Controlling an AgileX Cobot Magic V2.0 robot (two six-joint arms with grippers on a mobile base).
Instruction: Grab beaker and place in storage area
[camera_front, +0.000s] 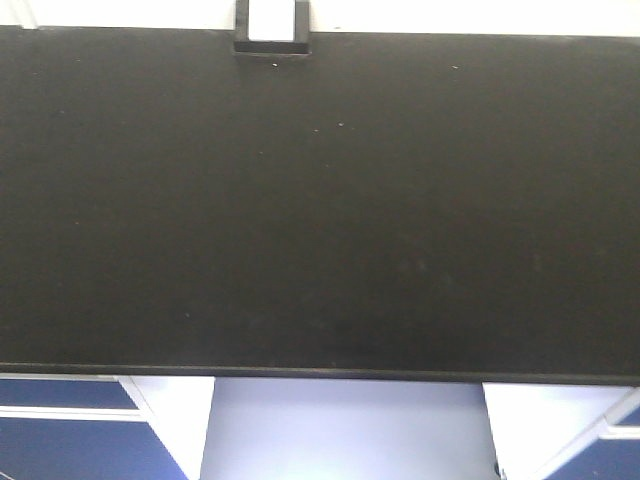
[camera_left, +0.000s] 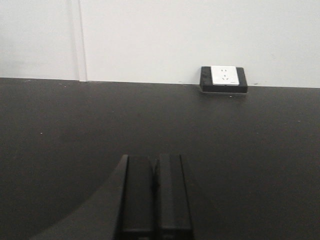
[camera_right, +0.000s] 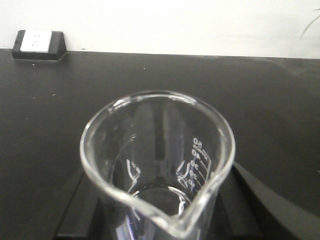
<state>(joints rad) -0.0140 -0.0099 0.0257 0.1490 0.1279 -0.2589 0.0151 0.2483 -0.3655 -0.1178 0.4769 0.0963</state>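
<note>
The beaker (camera_right: 157, 160), small and clear with white printed markings and its pouring lip toward the camera, fills the right wrist view. My right gripper (camera_right: 157, 202) is shut on the beaker, with a black finger on each side of the glass. Whether its base touches the surface cannot be told. Under it lies the storage area (camera_right: 75, 90), a wide matte black benchtop (camera_front: 320, 220). My left gripper (camera_left: 155, 167) is shut with nothing in it, its fingers pressed together over the same black top (camera_left: 260, 145). Neither gripper shows in the front view.
A dark-framed white socket box (camera_front: 271, 30) sits at the bench's rear edge, also visible as the socket box (camera_left: 224, 79) and the socket box (camera_right: 38, 44). A white wall (camera_left: 175, 35) rises behind it. Blue cabinet fronts (camera_front: 60, 440) stand below the front edge (camera_front: 320, 373).
</note>
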